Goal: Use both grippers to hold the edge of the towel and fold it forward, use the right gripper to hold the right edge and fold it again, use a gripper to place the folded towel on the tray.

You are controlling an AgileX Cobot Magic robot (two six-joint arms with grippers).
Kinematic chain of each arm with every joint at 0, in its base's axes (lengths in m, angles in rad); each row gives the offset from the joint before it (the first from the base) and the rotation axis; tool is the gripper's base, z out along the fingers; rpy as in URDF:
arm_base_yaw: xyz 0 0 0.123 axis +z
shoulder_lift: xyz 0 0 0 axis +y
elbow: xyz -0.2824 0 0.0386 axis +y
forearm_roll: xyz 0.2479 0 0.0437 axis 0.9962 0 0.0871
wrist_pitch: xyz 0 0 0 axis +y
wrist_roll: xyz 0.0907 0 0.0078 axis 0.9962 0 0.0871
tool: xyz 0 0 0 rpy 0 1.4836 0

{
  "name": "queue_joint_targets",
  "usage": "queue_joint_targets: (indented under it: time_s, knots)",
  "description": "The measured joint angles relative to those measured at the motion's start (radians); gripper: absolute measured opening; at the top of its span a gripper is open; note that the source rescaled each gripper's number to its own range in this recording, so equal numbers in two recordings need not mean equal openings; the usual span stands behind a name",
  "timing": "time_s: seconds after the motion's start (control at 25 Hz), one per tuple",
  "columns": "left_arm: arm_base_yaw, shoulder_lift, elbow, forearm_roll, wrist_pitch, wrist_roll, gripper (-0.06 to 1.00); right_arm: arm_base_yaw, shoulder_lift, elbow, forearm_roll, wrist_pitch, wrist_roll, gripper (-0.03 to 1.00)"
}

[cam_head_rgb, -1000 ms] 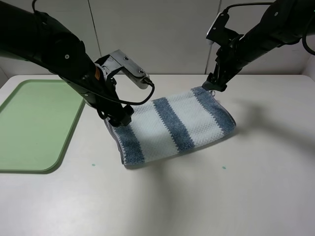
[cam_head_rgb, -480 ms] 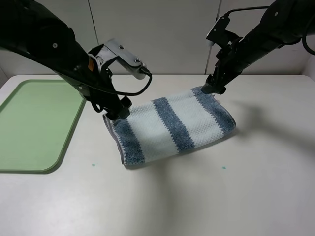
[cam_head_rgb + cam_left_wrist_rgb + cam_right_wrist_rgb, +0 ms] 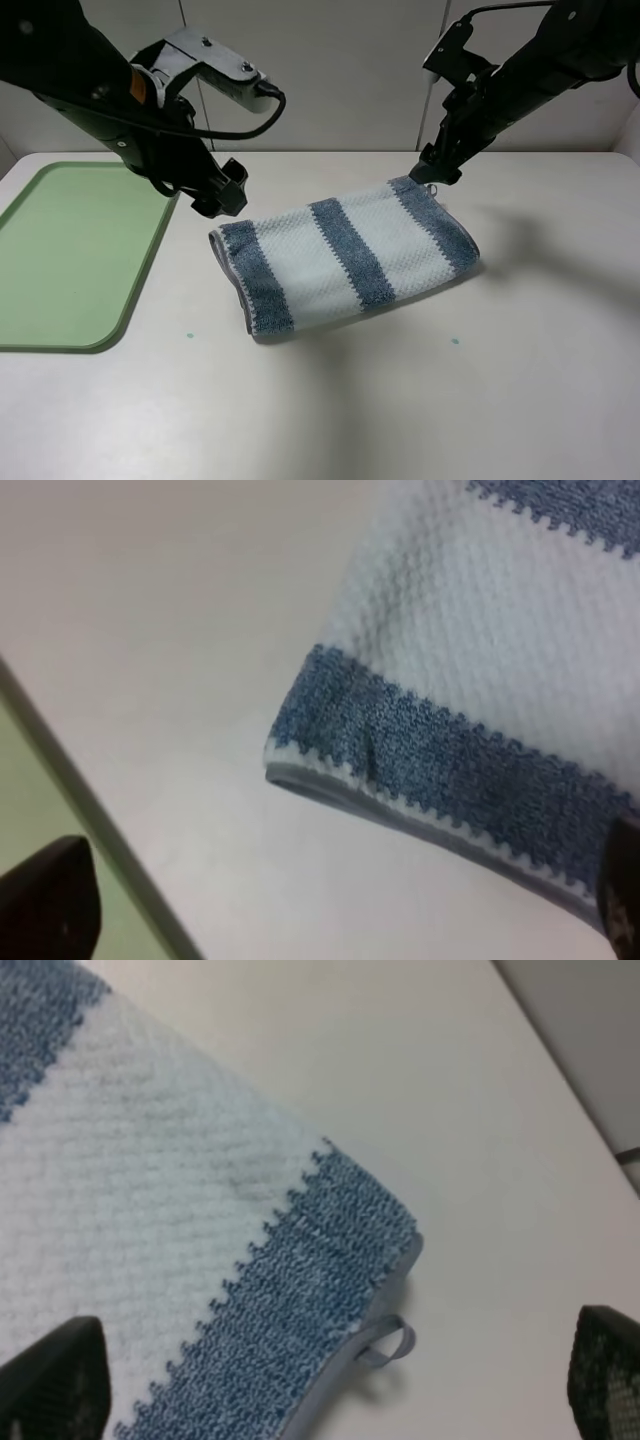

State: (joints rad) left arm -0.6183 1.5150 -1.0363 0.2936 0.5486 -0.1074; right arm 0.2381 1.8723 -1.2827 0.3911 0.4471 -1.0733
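The towel [image 3: 345, 255], striped blue and whitish, lies folded on the table. My left gripper [image 3: 225, 195] hangs open and empty, above and just left of the towel's far left corner. In the left wrist view that corner [image 3: 400, 750] and its grey hem [image 3: 400, 815] lie between the spread fingertips [image 3: 45, 910]. My right gripper [image 3: 435, 172] is open just over the far right corner. The right wrist view shows that corner [image 3: 330, 1250] with its small loop [image 3: 385, 1338] between the fingertips [image 3: 50, 1380], with no cloth held. The green tray [image 3: 70, 250] lies at the left.
The tray's rim [image 3: 90, 820] runs close to my left gripper. A grey wall stands behind the table's far edge [image 3: 330, 152]. Bare white tabletop [image 3: 400, 400] spreads in front of and to the right of the towel.
My left gripper has risen and moved back and left, off the towel's far left corner, which now lies flat. My right gripper has stayed at the far right corner.
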Motion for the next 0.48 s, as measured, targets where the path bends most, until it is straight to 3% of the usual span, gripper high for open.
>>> queue_joint_targets:
  time_s: [0.48]
  knots:
    - [-0.025, -0.240, 0.000, -0.013, 0.133, -0.080, 1.00, 0.000, -0.042, 0.000, 0.002, 0.002, 0.050, 1.00]
